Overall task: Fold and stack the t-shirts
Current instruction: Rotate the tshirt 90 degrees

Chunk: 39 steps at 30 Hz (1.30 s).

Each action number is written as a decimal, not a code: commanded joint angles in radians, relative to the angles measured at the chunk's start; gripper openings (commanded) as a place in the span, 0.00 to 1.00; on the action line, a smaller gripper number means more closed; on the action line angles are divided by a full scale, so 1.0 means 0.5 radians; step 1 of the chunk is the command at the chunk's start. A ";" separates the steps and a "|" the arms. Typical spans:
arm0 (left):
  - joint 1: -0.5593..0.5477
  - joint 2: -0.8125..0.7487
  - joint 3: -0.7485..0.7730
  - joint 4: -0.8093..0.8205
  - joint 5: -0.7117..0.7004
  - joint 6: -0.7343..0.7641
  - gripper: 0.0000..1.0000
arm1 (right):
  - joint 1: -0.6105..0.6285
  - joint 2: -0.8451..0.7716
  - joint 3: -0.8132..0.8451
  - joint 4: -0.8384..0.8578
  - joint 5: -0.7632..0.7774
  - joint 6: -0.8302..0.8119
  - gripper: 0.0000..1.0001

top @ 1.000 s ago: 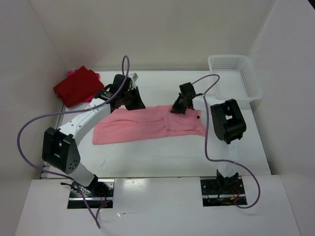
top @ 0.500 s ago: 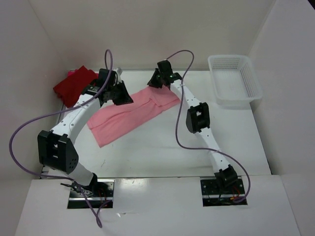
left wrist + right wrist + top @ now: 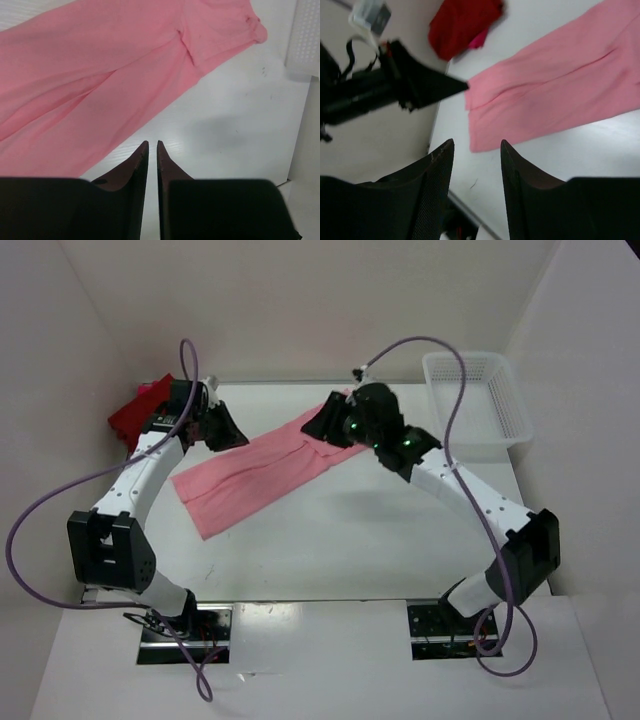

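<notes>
Now: light pink t-shirt (image 3: 262,468) lies strip-folded; left hand (image 3: 152,144) nearly pressed together, right hand (image 3: 477,142) spread, both empty. Next probably: fold crosswise.

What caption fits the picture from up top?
Left gripper and right gripper hover near the stretched-out light pink shirt on the white table.

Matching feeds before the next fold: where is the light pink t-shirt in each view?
Top external: the light pink t-shirt lies diagonally, left of centre.
Left wrist: the shirt fills the upper left, above the jaws.
Right wrist: the shirt runs across the upper right.
Shared landmark: the left gripper, its dark tip beside the shirt's edge in every view.
</notes>
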 commanded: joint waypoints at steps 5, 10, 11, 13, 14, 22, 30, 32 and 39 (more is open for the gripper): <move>0.176 -0.091 -0.084 0.033 0.083 0.119 0.21 | 0.685 0.525 -0.321 0.424 0.109 0.385 0.48; 0.195 -0.067 -0.056 0.008 0.065 0.147 0.23 | 0.744 0.756 -0.403 0.738 0.226 0.582 0.48; 0.195 -0.067 -0.075 0.027 0.065 0.147 0.23 | 0.744 0.853 -0.337 0.738 0.226 0.615 0.48; 0.195 -0.091 -0.106 0.045 0.046 0.128 0.23 | 0.762 0.934 -0.308 0.762 0.263 0.671 0.48; 0.195 -0.091 -0.127 0.045 0.046 0.128 0.23 | 0.762 0.992 -0.284 0.780 0.287 0.689 0.49; 0.195 -0.128 -0.145 0.063 0.025 0.128 0.23 | 0.762 1.351 -0.115 0.842 0.358 0.983 0.50; 0.140 -0.107 -0.084 0.067 -0.152 0.180 0.27 | 0.762 1.489 0.188 0.613 0.416 1.042 0.18; 0.140 -0.067 -0.029 0.067 -0.171 0.202 0.27 | 0.762 1.471 0.170 0.590 0.416 1.042 0.05; 0.054 0.141 0.057 0.149 -0.193 0.220 0.37 | 0.744 0.978 -0.412 0.590 0.380 0.810 0.01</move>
